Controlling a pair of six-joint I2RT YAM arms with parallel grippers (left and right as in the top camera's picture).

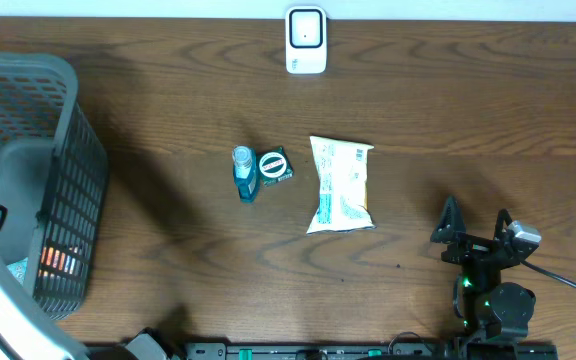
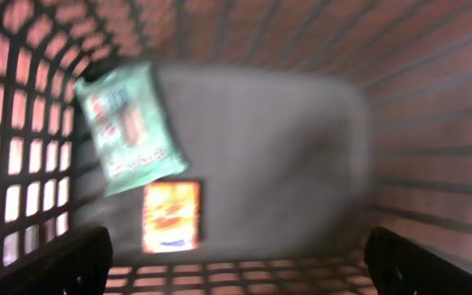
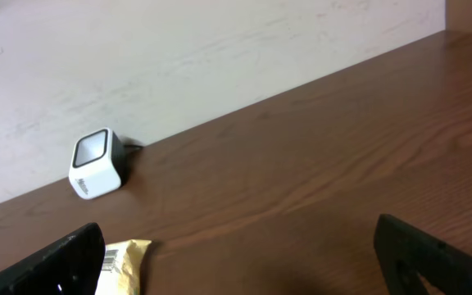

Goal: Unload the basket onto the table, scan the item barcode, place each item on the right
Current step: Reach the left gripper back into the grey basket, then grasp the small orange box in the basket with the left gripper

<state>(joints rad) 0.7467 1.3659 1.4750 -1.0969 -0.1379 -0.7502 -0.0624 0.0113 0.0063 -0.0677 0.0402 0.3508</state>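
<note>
Hovering empty, wide-spread left gripper [image 2: 236, 266] above basket [image 2: 433, 123] containing green packet [image 2: 129, 127], orange packet [image 2: 170, 215]; parking right gripper [image 1: 476, 225] wide; leaving bottle [image 1: 245, 175], tin [image 1: 273, 165], snack bag [image 1: 341, 185] to scan.

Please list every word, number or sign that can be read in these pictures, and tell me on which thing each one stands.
No text can be read.
White bag: green print, too small; its barcode shows in the right wrist view, digits unreadable.
Green box: round white mark, letters too small.
Green packet, orange box in the basket: blurred.
</note>
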